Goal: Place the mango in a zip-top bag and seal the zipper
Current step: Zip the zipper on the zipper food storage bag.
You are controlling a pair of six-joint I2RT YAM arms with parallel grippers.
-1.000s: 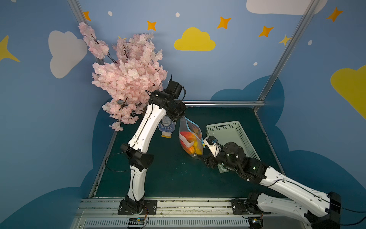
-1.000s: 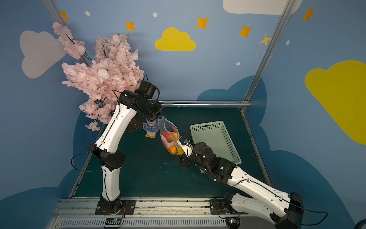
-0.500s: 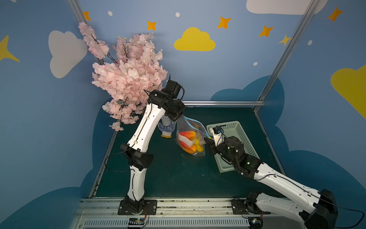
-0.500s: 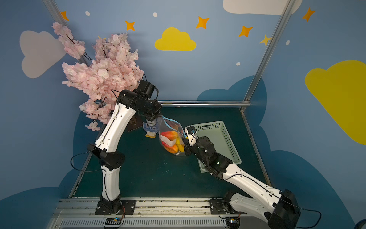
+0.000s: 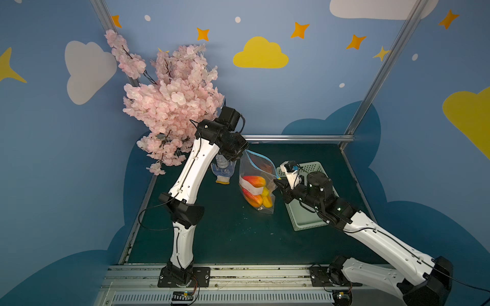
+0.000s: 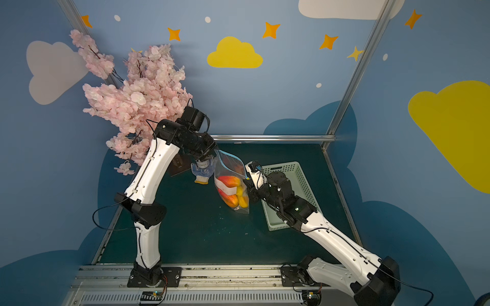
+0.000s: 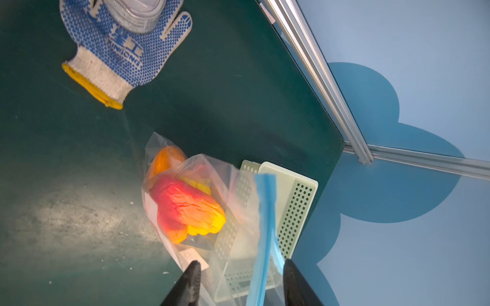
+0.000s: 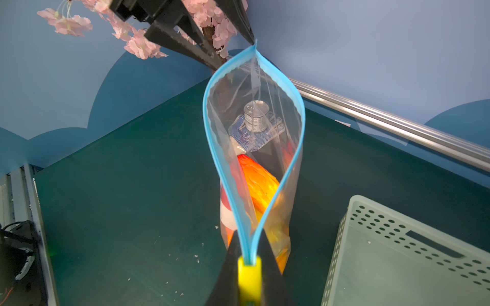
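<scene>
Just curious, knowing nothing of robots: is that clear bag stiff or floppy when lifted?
Likely floppy: the zip-top bag crumples and its zipper bows open. Probably bottom-heavy: the mango sits low. It may swing from the right hand pinching one end.

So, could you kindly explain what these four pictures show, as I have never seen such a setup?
Two white-and-black robot arms, left and right, stand at a dark green table. The top views come from two overhead cameras; the other two come from cameras on the wrists. On the table lie a pale green perforated plastic basket and a blue-dotted knitted work glove with a small metal can on it. The clear plastic zip-top bag holds a red-and-yellow mango. The right gripper is shut on the yellow slider of the light blue zipper, which gapes open. The left gripper is open, the zipper's other end between its fingers.
</scene>
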